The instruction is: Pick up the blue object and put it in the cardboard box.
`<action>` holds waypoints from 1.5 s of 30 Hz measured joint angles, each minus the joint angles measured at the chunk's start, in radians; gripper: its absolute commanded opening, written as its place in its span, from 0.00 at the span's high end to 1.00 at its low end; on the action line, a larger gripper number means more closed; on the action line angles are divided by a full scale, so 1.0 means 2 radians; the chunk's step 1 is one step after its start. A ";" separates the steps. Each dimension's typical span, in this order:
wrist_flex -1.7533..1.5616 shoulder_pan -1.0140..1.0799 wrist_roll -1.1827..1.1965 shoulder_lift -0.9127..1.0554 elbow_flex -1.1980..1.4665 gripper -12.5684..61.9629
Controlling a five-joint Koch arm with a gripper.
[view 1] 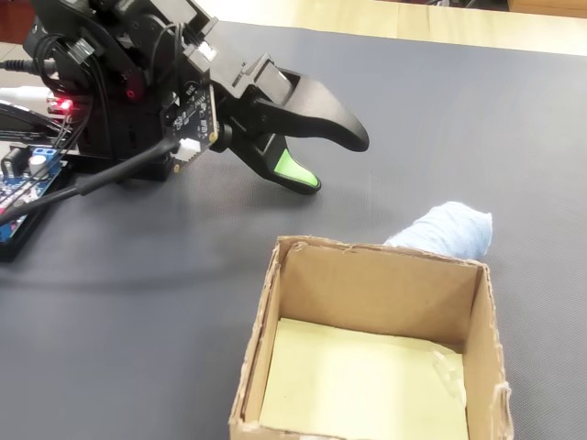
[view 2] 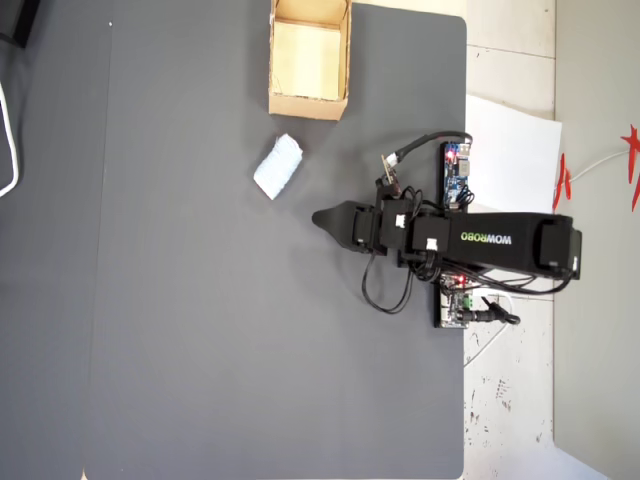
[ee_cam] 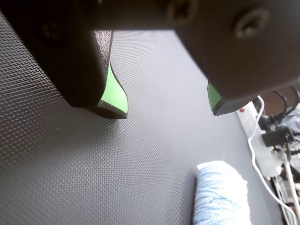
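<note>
The blue object point(view 2: 278, 166), a pale blue ribbed soft roll, lies on the dark mat just below the cardboard box point(view 2: 308, 107) in the overhead view. In the fixed view it point(view 1: 449, 229) peeks out behind the far wall of the box point(view 1: 381, 257), whose yellowish floor is bare. My gripper point(view 1: 337, 163) hovers open above the mat, apart from both and holding nothing. In the wrist view its green-padded jaws point(ee_cam: 166, 110) stand wide apart over bare mat, with the blue object point(ee_cam: 220, 192) at the lower right. From overhead the gripper point(view 2: 322, 218) points left, to the lower right of the roll.
The arm base, a blue circuit board point(view 2: 456, 172) with lights and cables sit at the mat's right edge in the overhead view. A white paper sheet point(view 2: 515, 150) lies beyond that edge. A white power strip point(ee_cam: 262, 140) with cords shows at the wrist view's right.
</note>
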 measured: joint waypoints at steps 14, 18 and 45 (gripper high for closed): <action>-0.012 0.000 -0.005 0.000 0.000 0.37; -0.039 -0.002 -0.048 0.000 0.000 0.37; 0.230 0.038 -0.170 -0.195 -0.344 0.38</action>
